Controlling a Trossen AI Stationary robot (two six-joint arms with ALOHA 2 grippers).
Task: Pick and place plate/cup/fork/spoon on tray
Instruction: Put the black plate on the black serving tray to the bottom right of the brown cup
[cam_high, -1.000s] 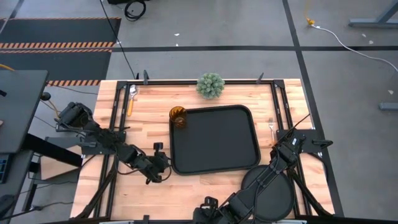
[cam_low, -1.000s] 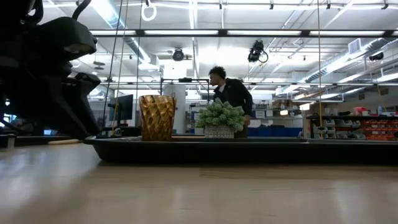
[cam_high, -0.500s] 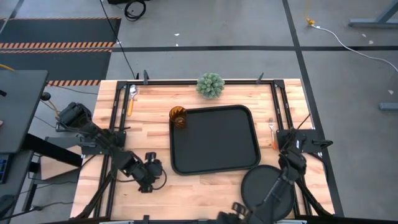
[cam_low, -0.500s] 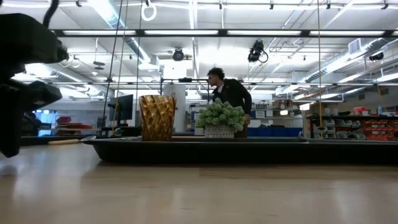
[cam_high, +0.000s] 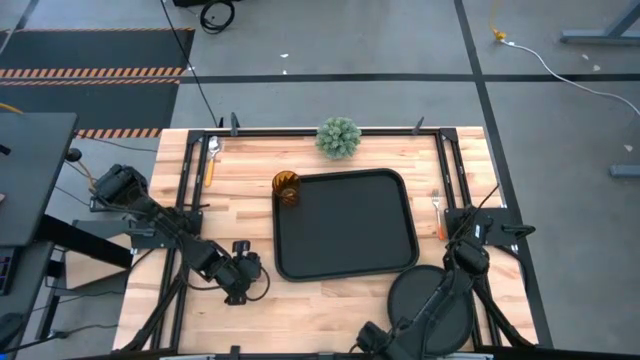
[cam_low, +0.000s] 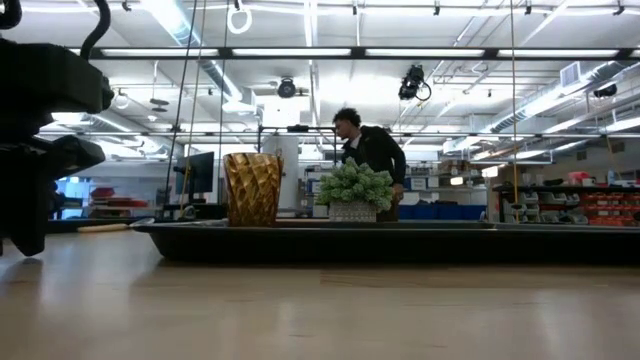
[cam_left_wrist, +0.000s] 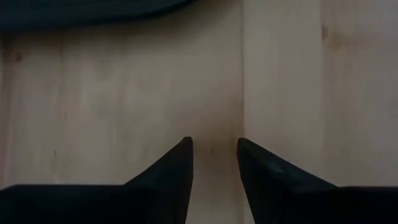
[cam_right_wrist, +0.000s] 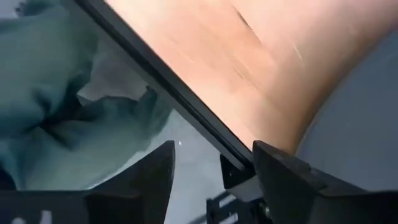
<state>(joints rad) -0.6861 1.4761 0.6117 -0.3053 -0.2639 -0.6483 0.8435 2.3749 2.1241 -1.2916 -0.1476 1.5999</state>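
Note:
The black tray (cam_high: 345, 228) lies mid-table. The amber cup (cam_high: 287, 187) stands upright at its far left corner; on the rim or just beside it, I cannot tell. The spoon (cam_high: 211, 160) lies flat at the far left, and the fork (cam_high: 437, 214) lies flat right of the tray. The round black plate (cam_high: 432, 312) rests flat at the near right, partly under my right arm. My left gripper (cam_left_wrist: 214, 149) hovers open over bare wood left of the tray's near left corner. My right gripper (cam_right_wrist: 214, 162) points down, open, above the table's near edge beside the plate (cam_right_wrist: 364, 118).
A small green potted plant (cam_high: 339, 137) stands at the far edge behind the tray. Black frame rails (cam_high: 452, 170) run along the table's sides. Bare wood (cam_high: 330, 305) lies between the tray and the near edge. A person (cam_low: 372, 155) stands in the room behind.
My left gripper has drawn back from the tray's near left corner toward the table's left edge and tipped further down. My right arm has swung its gripper down and right along the table's near edge, toward the plate, turning it to point downward.

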